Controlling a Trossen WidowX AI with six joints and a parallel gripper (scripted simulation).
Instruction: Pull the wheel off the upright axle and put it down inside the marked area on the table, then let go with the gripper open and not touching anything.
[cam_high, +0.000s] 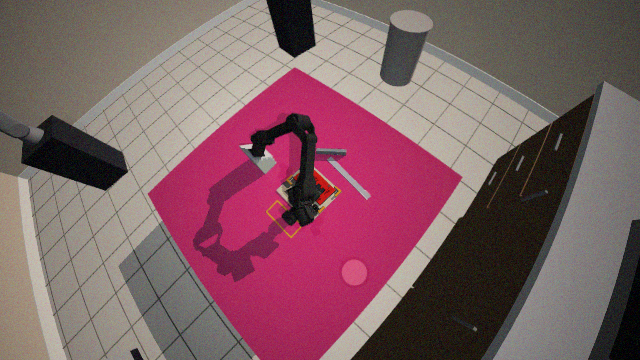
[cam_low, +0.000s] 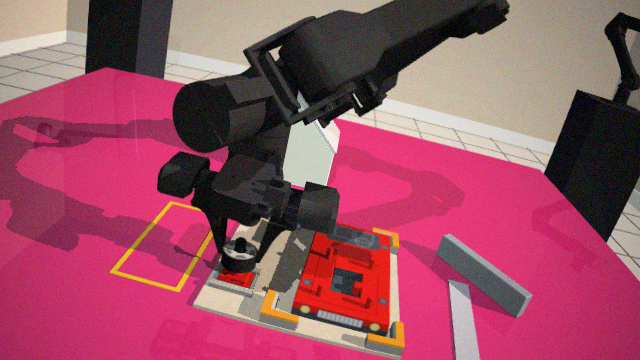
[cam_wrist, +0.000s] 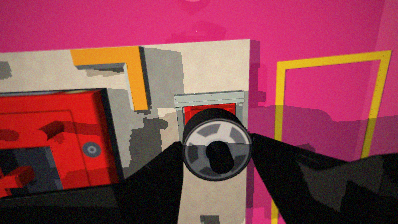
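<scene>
The wheel (cam_low: 239, 260) (cam_wrist: 207, 131), with a black tyre and a grey-white hub, sits on the upright black axle (cam_low: 241, 243) (cam_wrist: 220, 157) above a small red base (cam_low: 236, 280). The axle's top sticks out through the hub. My gripper (cam_low: 239, 261) (cam_wrist: 215, 144) is shut on the wheel, one finger on each side of the tyre. The marked area, a yellow outline (cam_high: 278, 224) (cam_low: 145, 281) (cam_wrist: 334, 59), lies on the table beside the board. In the top view the arm hides the wheel.
The pale board (cam_low: 220, 303) (cam_wrist: 215, 65) also bears a red car body (cam_low: 372, 270) (cam_wrist: 85, 115) and orange corner pieces (cam_low: 280, 314) (cam_wrist: 135, 75). A grey block (cam_high: 331, 152) (cam_low: 482, 275) and a light bar (cam_high: 350, 178) (cam_low: 462, 320) lie on the car body's far side from the wheel.
</scene>
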